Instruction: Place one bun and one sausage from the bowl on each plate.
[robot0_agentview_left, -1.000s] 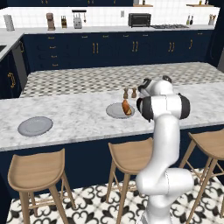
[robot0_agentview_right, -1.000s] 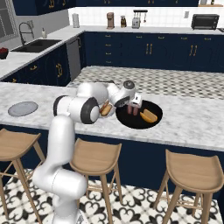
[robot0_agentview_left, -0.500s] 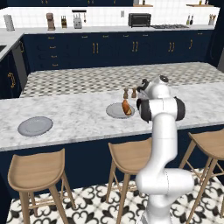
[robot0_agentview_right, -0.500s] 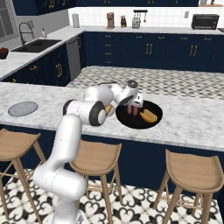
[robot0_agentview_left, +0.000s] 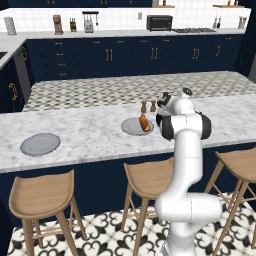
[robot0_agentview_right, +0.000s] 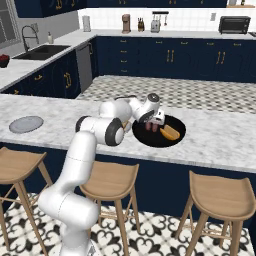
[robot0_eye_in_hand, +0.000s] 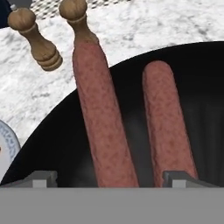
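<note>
Over the black bowl (robot0_agentview_right: 159, 135) on the island counter (robot0_agentview_right: 215, 140), gripper (robot0_eye_in_hand: 109, 178) spread wide, empty, fingertips straddling the left of two sausages (robot0_eye_in_hand: 103, 122) lying side by side — risk: closing could pinch two or roll one aside.

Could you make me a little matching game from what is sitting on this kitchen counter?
Things:
1. two sausages
2. far plate
3. near plate
4. wooden shakers

Descriptions:
A. bare, far left in the left base view
B. standing upright on the marble
C. lying side by side in the black bowl
D. already holds food

Pairs: 1-C, 2-A, 3-D, 4-B
</note>
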